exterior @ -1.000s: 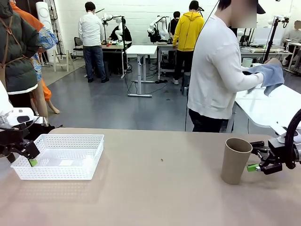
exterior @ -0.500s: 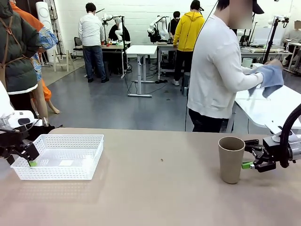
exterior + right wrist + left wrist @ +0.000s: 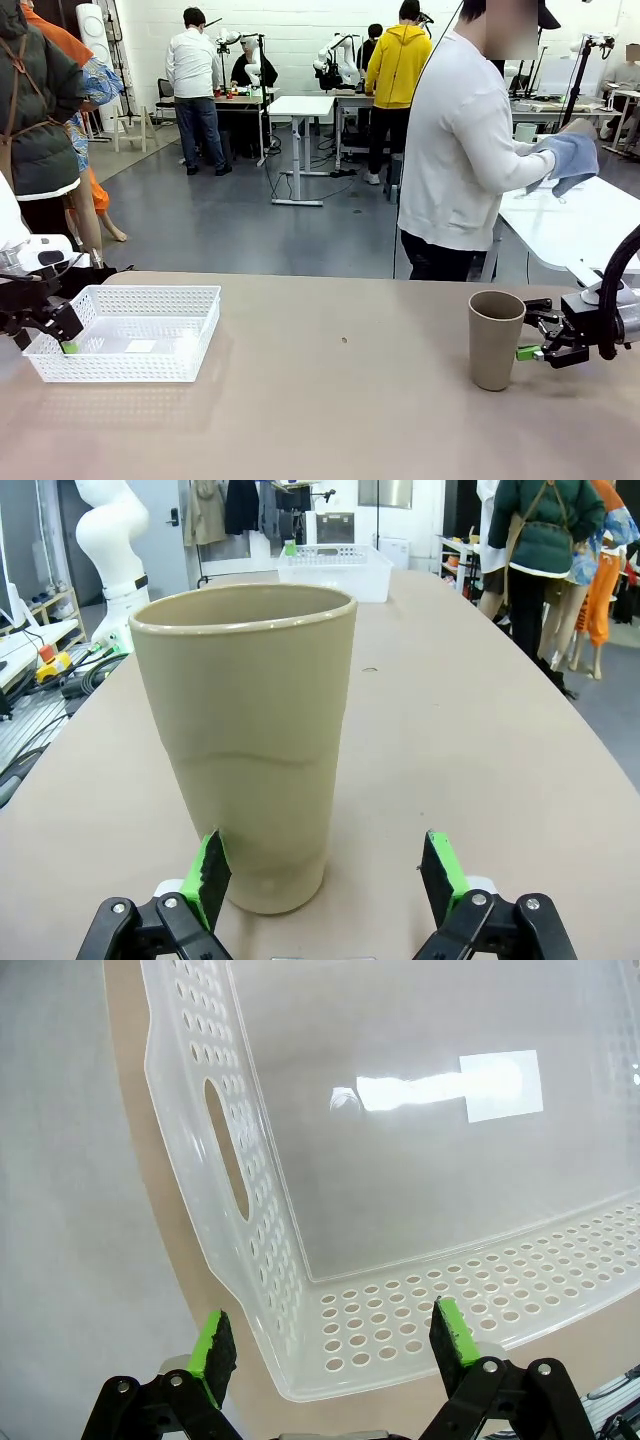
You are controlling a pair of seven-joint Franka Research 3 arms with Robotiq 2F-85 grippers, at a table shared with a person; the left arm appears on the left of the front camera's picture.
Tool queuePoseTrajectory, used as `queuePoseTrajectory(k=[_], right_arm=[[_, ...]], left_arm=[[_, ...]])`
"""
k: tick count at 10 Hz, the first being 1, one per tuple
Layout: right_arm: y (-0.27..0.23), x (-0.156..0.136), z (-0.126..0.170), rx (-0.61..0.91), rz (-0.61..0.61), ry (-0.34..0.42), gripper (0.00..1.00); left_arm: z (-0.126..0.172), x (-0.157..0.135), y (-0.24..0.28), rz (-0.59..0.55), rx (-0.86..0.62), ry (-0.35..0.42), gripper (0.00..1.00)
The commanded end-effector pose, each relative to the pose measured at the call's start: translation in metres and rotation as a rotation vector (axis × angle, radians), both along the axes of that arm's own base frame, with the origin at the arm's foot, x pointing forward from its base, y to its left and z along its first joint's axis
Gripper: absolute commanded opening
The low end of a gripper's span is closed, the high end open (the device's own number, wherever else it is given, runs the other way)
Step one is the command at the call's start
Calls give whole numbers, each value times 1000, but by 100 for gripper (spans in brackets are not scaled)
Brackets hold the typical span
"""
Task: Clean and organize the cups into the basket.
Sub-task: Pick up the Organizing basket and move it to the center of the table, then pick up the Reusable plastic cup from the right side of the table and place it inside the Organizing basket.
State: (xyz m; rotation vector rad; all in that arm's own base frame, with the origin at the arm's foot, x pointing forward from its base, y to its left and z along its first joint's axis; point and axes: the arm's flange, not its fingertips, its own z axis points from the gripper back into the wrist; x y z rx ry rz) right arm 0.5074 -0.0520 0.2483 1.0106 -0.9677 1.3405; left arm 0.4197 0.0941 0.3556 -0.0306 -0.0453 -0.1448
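One tan-brown cup [image 3: 495, 338] stands upright on the table at the right. My right gripper [image 3: 531, 333] is open just to its right, level with the lower half. In the right wrist view the cup [image 3: 245, 730] rises straight ahead of the open right gripper [image 3: 325, 872], its base near the left green pad [image 3: 211, 868]. The white perforated basket [image 3: 190, 300] sits empty at the left. My left gripper [image 3: 62, 330] is open at its left end, and the left wrist view has a corner of the basket [image 3: 250, 1290] between its fingers. The other cups are out of view.
Across the table a person in a white top stands turned away, handling a blue-grey cloth [image 3: 572, 160] over a white table behind. The tan tabletop [image 3: 330, 400] stretches bare between basket and cup. A small dark speck [image 3: 344, 340] lies mid-table.
The tan cup went from leaning to upright and shifted slightly left. My right gripper followed it left, then eased back a little. The left gripper and basket stayed put.
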Motion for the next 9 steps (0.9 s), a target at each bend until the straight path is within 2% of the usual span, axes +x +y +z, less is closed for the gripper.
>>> queuePoseTrajectory(k=[1, 5, 9], right_arm=[[-1, -3, 0, 30, 43, 4, 100], [7, -20, 1, 76, 154, 21, 100], [28, -16, -7, 70, 171, 14, 100]], left_arm=[[1, -1, 3, 11, 6, -9, 100], [0, -1, 2, 5, 11, -10, 100], [-1, -1, 2, -1, 5, -4, 100]])
